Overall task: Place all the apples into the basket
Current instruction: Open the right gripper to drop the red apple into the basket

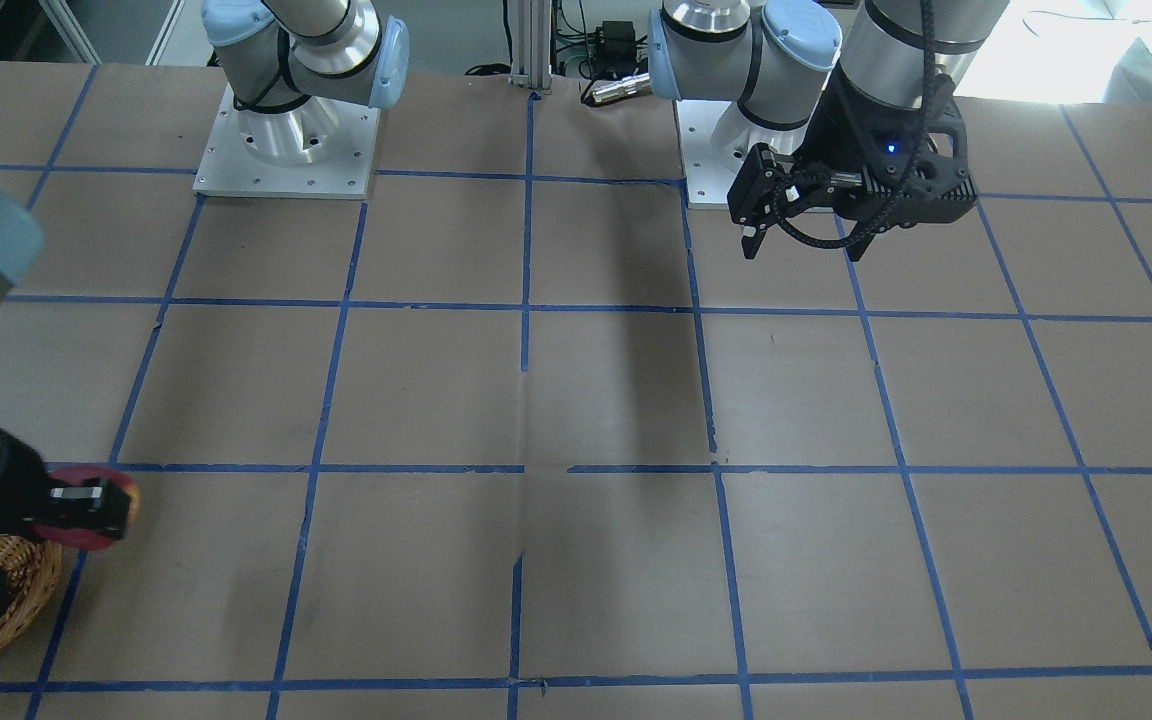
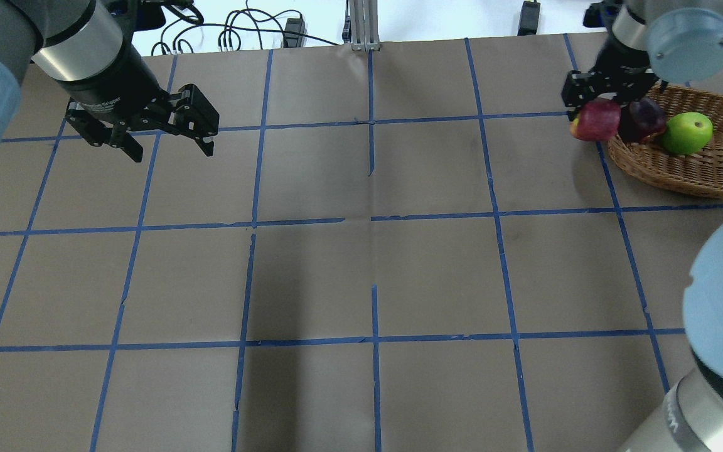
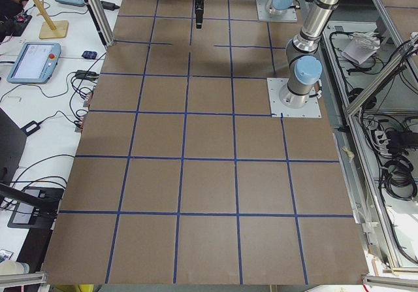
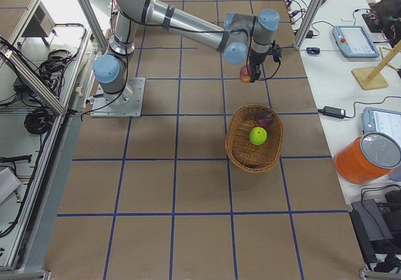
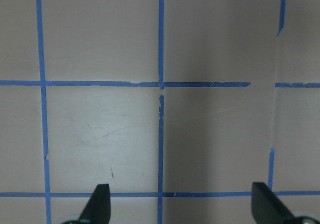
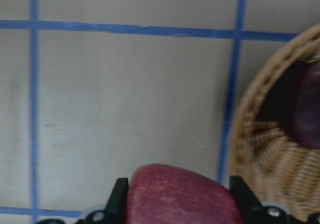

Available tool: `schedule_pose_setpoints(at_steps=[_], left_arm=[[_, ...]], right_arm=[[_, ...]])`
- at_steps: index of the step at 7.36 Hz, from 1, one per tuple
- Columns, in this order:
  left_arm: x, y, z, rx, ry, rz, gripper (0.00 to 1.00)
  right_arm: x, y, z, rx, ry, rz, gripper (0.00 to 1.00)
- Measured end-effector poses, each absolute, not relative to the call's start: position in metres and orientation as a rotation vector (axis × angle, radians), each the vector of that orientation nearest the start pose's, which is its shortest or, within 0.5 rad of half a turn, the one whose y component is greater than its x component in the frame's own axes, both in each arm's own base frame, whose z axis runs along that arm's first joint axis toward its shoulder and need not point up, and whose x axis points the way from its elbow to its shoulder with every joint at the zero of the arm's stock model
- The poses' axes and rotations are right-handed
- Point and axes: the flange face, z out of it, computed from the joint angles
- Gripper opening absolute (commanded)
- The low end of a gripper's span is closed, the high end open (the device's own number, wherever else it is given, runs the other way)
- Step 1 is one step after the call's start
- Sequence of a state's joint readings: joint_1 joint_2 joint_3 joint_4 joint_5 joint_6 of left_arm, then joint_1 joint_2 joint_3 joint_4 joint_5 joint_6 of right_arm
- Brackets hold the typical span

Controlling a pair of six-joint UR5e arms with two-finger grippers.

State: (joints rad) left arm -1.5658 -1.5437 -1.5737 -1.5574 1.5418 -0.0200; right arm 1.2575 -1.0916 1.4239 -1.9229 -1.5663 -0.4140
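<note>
The wicker basket (image 2: 713,172) stands at the table's far right and holds the lime green apple (image 2: 686,133) and the dark purple apple (image 2: 645,118). My right gripper (image 2: 595,108) is shut on the red apple (image 2: 597,120) and holds it above the table, just left of the basket's rim. In the right wrist view the red apple (image 6: 175,196) sits between both fingers, with the basket (image 6: 255,149) to its right. My left gripper (image 2: 172,150) is open and empty, hovering at the far left. The left wrist view shows only bare table between its fingers.
The table is brown paper with a blue tape grid (image 2: 371,220). Both arm bases (image 1: 286,140) stand at the robot's edge. Off the table, beyond the basket, are an orange bucket (image 4: 366,158) and tablets (image 4: 354,39).
</note>
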Motion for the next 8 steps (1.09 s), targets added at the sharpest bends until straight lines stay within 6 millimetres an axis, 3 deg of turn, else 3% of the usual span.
schedule_pose_setpoints(at_steps=[1, 2, 3, 4, 5, 6, 8], left_arm=[[-0.134, -0.485, 0.501, -0.039, 3.17, -0.059, 1.0], [-0.134, -0.485, 0.501, -0.039, 3.17, -0.06, 1.0], [-0.134, -0.485, 0.501, -0.039, 3.17, -0.061, 1.0], [-0.134, -0.485, 0.501, -0.038, 3.17, -0.061, 1.0], [-0.134, -0.485, 0.501, -0.038, 3.17, -0.061, 1.0], [-0.134, -0.485, 0.501, -0.038, 3.17, -0.06, 1.0], [-0.134, -0.484, 0.502, -0.039, 3.171, -0.062, 1.0]], right_arm=[[-0.149, -0.679, 0.31, -0.309, 3.16, -0.087, 0.0], [-0.2, -0.68, 0.312, -0.454, 3.191, -0.121, 0.0], [-0.236, -0.683, 0.311, -0.56, 3.236, -0.106, 0.0], [-0.269, -0.684, 0.304, -0.637, 3.264, -0.072, 0.07], [-0.298, -0.683, 0.293, -0.684, 3.27, -0.05, 0.99], [-0.314, -0.68, 0.282, -0.706, 3.264, -0.027, 1.0], [-0.317, -0.675, 0.284, -0.701, 3.242, 0.023, 1.0]])
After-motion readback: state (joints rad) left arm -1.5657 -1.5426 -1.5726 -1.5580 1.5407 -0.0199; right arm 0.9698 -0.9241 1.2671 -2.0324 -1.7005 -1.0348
